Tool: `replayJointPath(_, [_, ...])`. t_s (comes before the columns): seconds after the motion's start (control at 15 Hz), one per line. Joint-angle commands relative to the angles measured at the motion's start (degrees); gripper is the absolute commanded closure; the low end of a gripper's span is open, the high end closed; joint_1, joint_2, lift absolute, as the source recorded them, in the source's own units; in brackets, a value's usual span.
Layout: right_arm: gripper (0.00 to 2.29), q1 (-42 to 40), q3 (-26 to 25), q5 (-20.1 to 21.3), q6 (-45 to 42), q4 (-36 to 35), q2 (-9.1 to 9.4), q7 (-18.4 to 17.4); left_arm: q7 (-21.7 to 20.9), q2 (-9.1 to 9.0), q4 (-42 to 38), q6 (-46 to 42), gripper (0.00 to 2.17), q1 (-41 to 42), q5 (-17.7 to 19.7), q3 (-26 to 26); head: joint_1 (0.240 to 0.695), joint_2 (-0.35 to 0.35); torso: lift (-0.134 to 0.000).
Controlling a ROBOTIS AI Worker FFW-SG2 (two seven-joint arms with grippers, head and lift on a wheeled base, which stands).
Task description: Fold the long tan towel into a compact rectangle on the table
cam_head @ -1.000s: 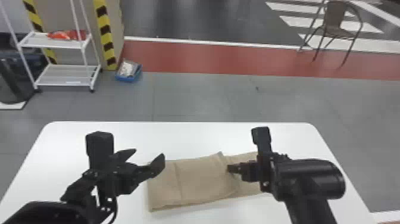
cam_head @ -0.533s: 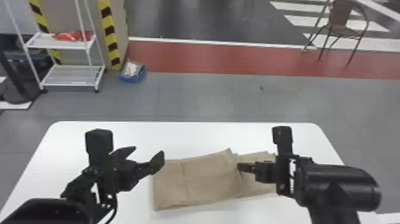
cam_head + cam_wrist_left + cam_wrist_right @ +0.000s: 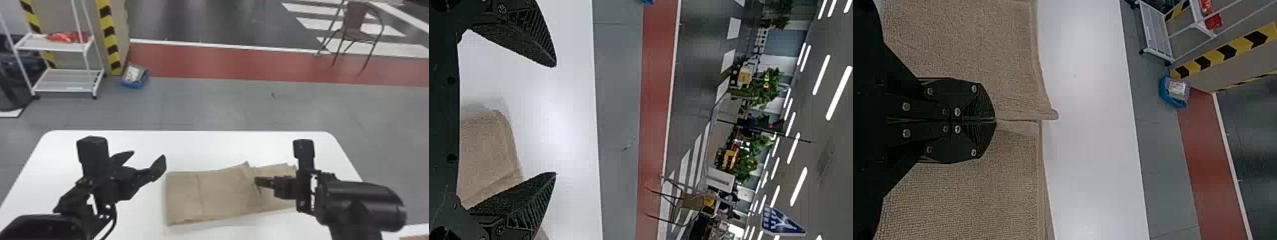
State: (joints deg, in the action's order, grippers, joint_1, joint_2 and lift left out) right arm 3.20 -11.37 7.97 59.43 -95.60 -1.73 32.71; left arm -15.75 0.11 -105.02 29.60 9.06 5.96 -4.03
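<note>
Tan towel (image 3: 220, 194) lay part-folded on surface (image 3: 204, 146), presumably soft, light, best gripped at upper-layer edge, where right gripper (image 3: 995, 120) had jaws pinching it; left gripper (image 3: 149, 154), jaws wide, hung beside towel.

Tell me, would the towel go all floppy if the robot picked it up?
Probably, yes: the towel looks like soft cloth, with creases and a bent-up edge, so loose parts would likely droop. Its bumpy weave should make it fairly easy to grip. It probably wouldn't roll, because it lies flat.
</note>
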Motion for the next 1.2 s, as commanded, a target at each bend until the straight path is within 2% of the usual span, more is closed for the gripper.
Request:
replayJointPath(0.0, [1.18,-2.50,-0.58,-2.34,4.17,-8.46,0.06,0.95,0.46,-0.02,1.22,-2.40,0.11,0.00,0.02,0.34,0.695,-0.153,0.000])
replayJointPath(0.07, [1.18,-3.99,-2.17,-4.98,7.16,-13.30,-0.03,1.13,0.46,0.06,1.31,-2.40,0.12,0.00,0.02,0.51,0.695,-0.149,0.000])
replayJointPath(0.2, [1.18,-5.66,-4.10,-5.51,8.91,-17.08,-0.03,1.74,0.37,0.06,1.22,-2.40,0.12,0.00,0.02,0.60,0.695,-0.141,0.000])
replayJointPath(0.27, [1.18,-5.49,-4.98,-4.54,7.68,-15.76,-0.20,1.74,0.37,-0.02,1.22,-2.40,0.12,0.08,0.10,0.51,0.695,-0.141,0.000])
replayJointPath(0.47, [1.18,-2.06,-4.63,-2.17,1.53,-3.19,-0.99,1.22,0.54,-0.11,1.31,-2.40,0.12,0.17,0.10,-0.01,0.695,-0.169,0.000])
replayJointPath(0.6, [1.18,-1.00,-3.84,-1.99,0.12,-0.91,-0.82,1.13,0.63,-0.11,1.31,-2.40,0.12,0.52,0.02,0.25,0.695,-0.186,0.000])
replayJointPath(0.67, [1.18,-2.06,-4.36,-3.13,0.65,-3.37,-0.55,1.22,0.72,-0.11,1.31,-2.40,0.12,0.52,0.10,0.34,0.695,-0.185,0.000])
replayJointPath(0.8, [1.18,-5.22,-6.03,-6.12,6.63,-13.56,-0.55,1.83,0.63,0.06,0.87,-2.40,0.12,1.05,0.02,0.43,0.695,-0.178,0.000])
replayJointPath(0.93, [1.18,-8.04,-10.87,-7.88,10.14,-20.24,-0.64,3.32,0.46,0.06,0.78,-2.40,0.12,1.40,0.02,0.43,0.695,-0.177,0.000])
replayJointPath(1.0, [1.18,-7.95,-12.10,-7.88,9.97,-20.24,-0.99,3.24,0.37,0.06,0.70,-2.40,0.12,1.49,0.02,0.34,0.695,-0.184,0.000])
replayJointPath(1.13, [1.18,-5.57,-12.71,-6.39,6.63,-12.77,-1.35,3.15,0.02,0.06,0.43,-2.40,0.13,1.93,0.02,0.08,0.695,-0.211,0.000])
